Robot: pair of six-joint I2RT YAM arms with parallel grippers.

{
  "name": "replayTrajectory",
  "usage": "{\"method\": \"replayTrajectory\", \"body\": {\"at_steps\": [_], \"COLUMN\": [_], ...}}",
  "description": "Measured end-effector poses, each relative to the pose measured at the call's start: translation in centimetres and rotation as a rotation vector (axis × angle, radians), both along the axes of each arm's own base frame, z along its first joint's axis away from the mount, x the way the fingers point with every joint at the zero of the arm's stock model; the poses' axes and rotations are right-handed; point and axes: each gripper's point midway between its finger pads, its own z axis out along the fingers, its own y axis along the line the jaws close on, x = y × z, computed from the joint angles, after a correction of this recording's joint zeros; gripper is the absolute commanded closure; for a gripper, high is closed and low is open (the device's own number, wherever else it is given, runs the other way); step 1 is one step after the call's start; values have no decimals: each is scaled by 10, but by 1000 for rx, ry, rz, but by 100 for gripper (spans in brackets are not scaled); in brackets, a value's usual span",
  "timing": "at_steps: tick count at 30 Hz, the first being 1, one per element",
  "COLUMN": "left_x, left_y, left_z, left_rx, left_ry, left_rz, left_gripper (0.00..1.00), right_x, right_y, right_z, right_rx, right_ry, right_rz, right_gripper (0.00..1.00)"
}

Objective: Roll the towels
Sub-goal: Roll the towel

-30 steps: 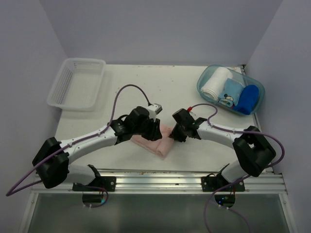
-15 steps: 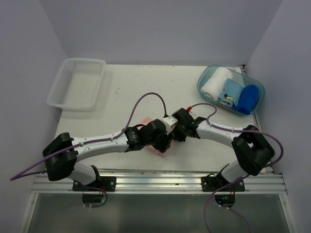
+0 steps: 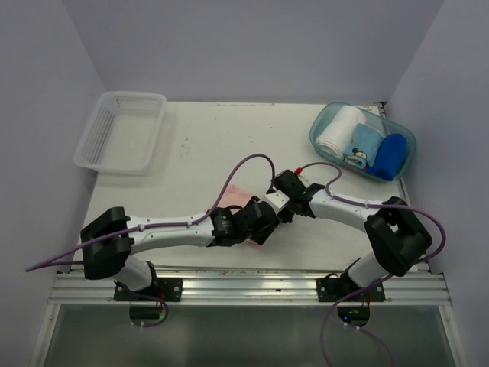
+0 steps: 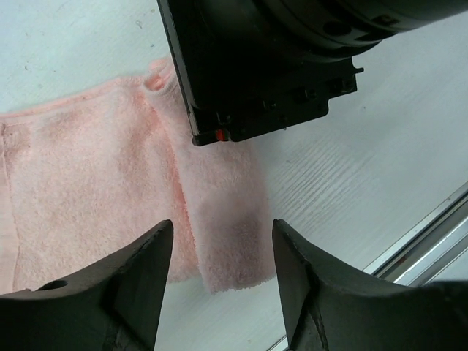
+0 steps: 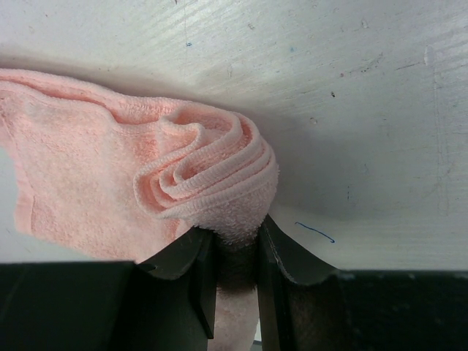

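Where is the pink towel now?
In the top view, the pink towel lies front-centre on the table, its rolled end pinched by the right gripper.

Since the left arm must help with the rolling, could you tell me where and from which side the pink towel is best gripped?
Probably the free end of the rolled strip of the pink towel, from above with a finger on each side: it stands thicker than the flat part, and the right gripper pinches its other end.

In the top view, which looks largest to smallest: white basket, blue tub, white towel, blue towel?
1. white basket and blue tub: about alike, not ranked
2. white towel
3. blue towel, slightly smaller
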Motion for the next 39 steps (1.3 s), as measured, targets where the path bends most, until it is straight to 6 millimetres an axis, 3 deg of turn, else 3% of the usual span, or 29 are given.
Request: {"method": "replayTrajectory", "body": {"at_steps": [11,15,21,27,39], "left_x": [-9,-25,-35,-34,-30], "left_y": [4,9,13,4,-18], "left_z": [-3,-6,-9,-5,-3], "left_rx": [15,7,-1,-44,-3], "left_ry": [-16,-21,-21,-28,-116], "left_rz": [17,-26,-49,-61,-195], "left_gripper": [40,40,40,39,33], "right_x": [0,4,11,-4,-10], "right_y": [0,-2,-26,-64,-68], "right_z": [0,0,4,9,1], "right_rx": [-2,0,7,-18,-28], "right_ry": [1,4,5,-4,36], "right_rz": [1,-16,-174,-324,-371], "right_gripper": [98,99,99,99,98]}}
